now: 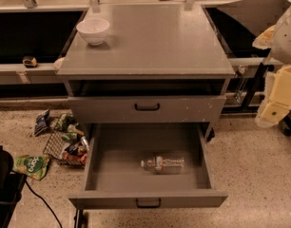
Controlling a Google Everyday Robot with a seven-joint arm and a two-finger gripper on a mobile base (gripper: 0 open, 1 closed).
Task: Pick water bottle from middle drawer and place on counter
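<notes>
The pale cream, blocky gripper [275, 109] hung at the right edge, partly cut off by the frame, beside the cabinet and about level with its upper drawer. Whether the jaws were open or closed could not be told. The white arm section [284, 32] above it also ran out of view. A black object [3, 184] in the lower left corner was cropped too, and a thin black cable [41, 201] trailed from it across the floor.

The small clear ribbed plastic water bottle [162, 164] lay on its side in the wide grey metal middle drawer [145, 198]. That drawer was pulled fully out. The bottle sat right of centre with its white cap to the left, well apart from the gripper. Its label band was too small to read. Above it, the grey chip-speckled drawer front [107, 110] with a black handle was nearly shut.

A round white bowl [93, 31] stood on the back left corner of the broad flat matte grey counter [155, 42].

On the floor to the left, a dark wire basket [57, 146] held crumpled snack packets, and a green packet [31, 165] lay just beside it. The speckled stone floor [250, 175] spread around the cabinet. A long pale ledge [136, 4] with metal brackets ran behind this surface.
</notes>
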